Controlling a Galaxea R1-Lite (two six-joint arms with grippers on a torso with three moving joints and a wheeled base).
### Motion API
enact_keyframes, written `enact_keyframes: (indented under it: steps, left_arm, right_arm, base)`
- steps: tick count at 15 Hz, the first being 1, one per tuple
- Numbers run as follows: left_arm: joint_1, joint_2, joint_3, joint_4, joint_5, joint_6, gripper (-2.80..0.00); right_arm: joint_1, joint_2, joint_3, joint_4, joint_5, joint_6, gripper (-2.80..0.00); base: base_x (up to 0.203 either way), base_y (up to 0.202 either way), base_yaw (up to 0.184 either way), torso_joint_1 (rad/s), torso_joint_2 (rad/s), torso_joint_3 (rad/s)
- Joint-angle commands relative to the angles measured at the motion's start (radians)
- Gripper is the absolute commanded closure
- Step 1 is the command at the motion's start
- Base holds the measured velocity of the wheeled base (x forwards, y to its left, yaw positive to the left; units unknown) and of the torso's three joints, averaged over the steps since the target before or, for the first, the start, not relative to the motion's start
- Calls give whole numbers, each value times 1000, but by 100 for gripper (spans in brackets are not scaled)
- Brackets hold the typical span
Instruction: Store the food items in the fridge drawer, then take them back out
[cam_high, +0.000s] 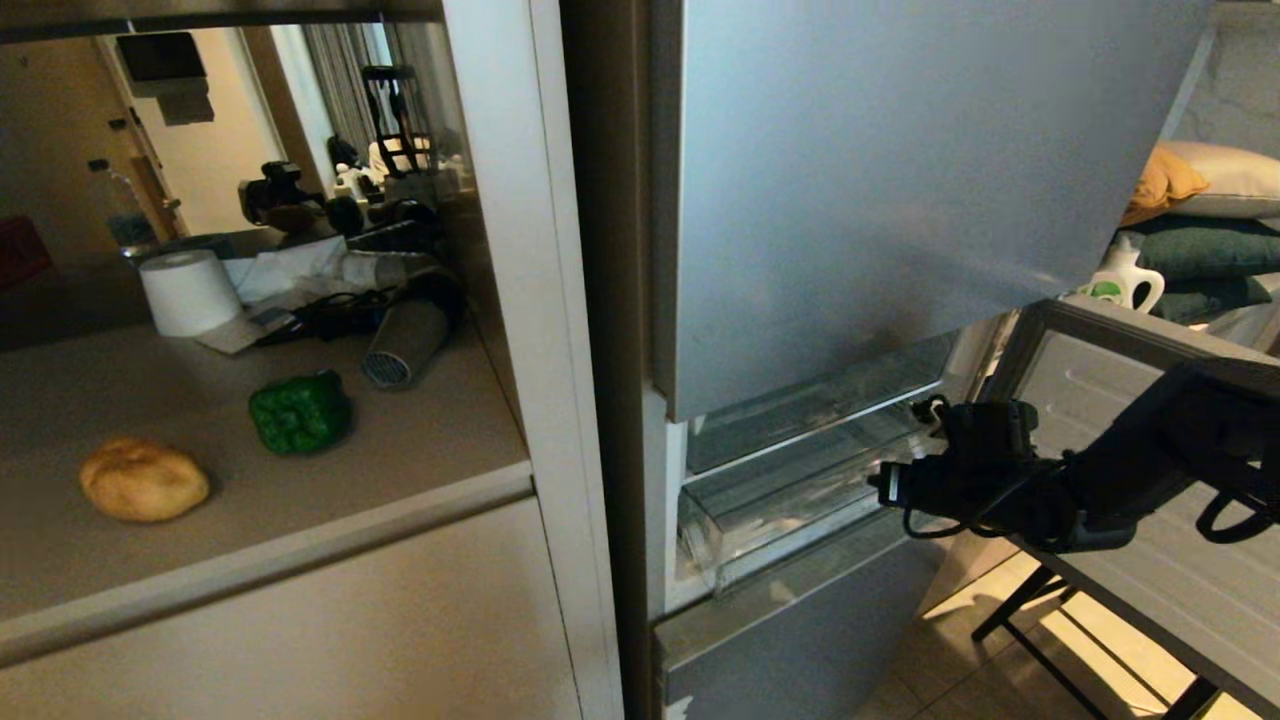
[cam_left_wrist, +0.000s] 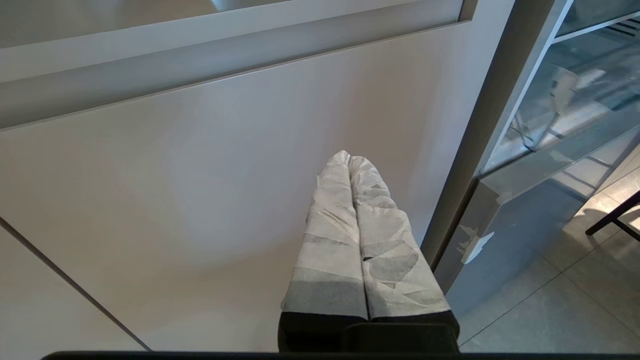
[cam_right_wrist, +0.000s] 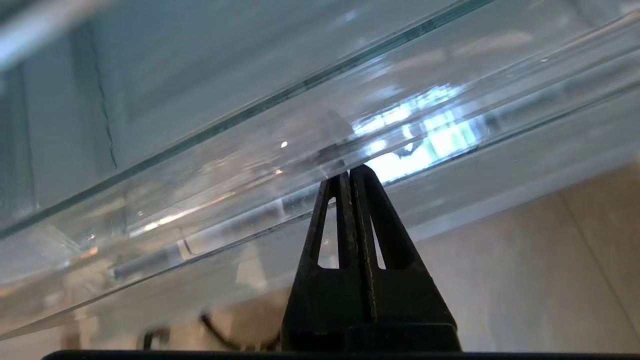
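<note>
We take the fridge drawer (cam_high: 790, 500) first: a clear plastic tray standing partly pulled out of the silver-grey fridge (cam_high: 900, 200), likely stiff, light and slick, so its thick front lip looks the safest place to hook or push. The right gripper (cam_right_wrist: 350, 172) has its fingers pressed together, gripping nothing, tips right at that lip. The 2 food items wait on the counter (cam_high: 400, 480) to the left: the potato (cam_high: 143, 480), probably firm and heavier, best pinched across its middle, and the glossy bell pepper (cam_high: 300, 411), hollow and slippery, best held across its lobes. The left gripper (cam_left_wrist: 348, 160) is parked by the cabinet door (cam_left_wrist: 200, 200), fingers together.
</note>
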Motion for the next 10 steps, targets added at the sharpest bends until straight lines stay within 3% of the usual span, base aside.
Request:
enact_keyframes:
  steps: [1, 6, 10]
  left_arm:
    - [0, 0, 0, 0, 1, -1, 0]
    - [0, 0, 0, 0, 1, -1, 0]
    - [0, 0, 0, 0, 1, -1, 0]
  right_arm:
    - [2, 20, 5, -12, 1, 1, 0]
    - [-12, -161, 232, -17, 2, 21, 0]
    - [-30, -55, 210, -122, 31, 29, 0]
  base:
    - [0, 0, 0, 0, 0, 0]
    - [0, 0, 0, 0, 0, 0]
    - [0, 0, 0, 0, 0, 0]
